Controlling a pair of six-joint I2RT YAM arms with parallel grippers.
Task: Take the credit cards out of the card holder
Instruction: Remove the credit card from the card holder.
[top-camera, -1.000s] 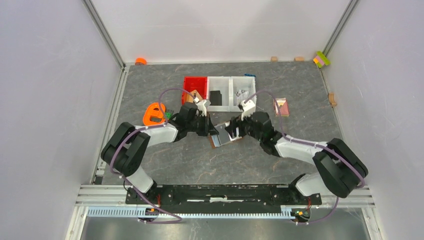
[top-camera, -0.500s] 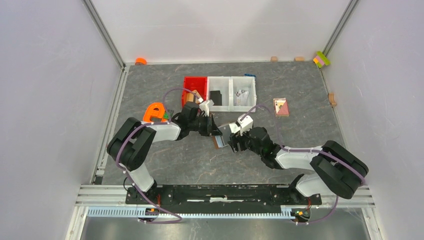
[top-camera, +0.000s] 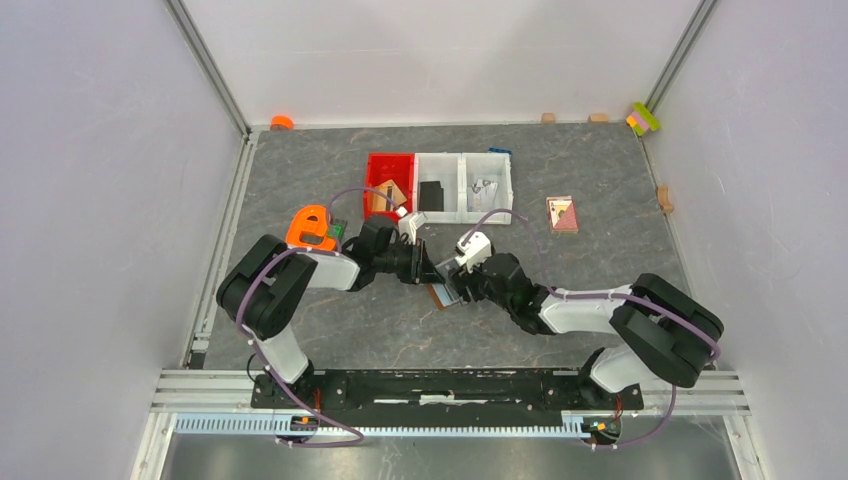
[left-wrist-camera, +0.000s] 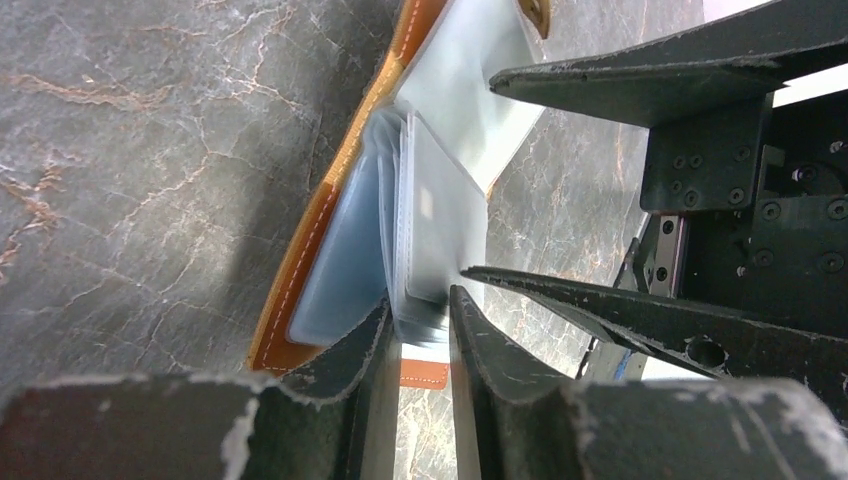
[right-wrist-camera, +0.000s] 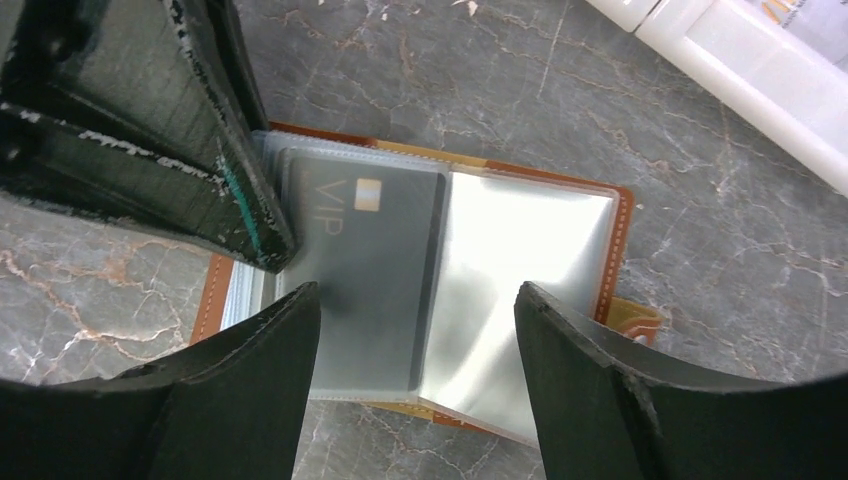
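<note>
The card holder (top-camera: 438, 295) is a brown leather wallet lying open on the table between both grippers. Its clear sleeves fan out in the left wrist view (left-wrist-camera: 330, 230). My left gripper (top-camera: 424, 266) is slightly open around the edge of the sleeve stack (left-wrist-camera: 420, 305). In the right wrist view the card holder (right-wrist-camera: 622, 250) lies flat with a dark grey credit card (right-wrist-camera: 365, 280) marked VIP inside a clear sleeve. My right gripper (right-wrist-camera: 418, 300) is open just above it, one finger on each side of the card. It also shows in the top view (top-camera: 452, 284).
A red bin (top-camera: 390, 180) and two white bins (top-camera: 465, 190) stand behind the grippers, one holding a black square piece (top-camera: 431, 194). A pink-red picture card (top-camera: 563, 214) lies at the right. An orange object (top-camera: 311, 228) sits by the left arm.
Both grippers and the card holder have moved a little toward the near edge and lower. The right gripper has shifted toward the near edge over the open card holder.
</note>
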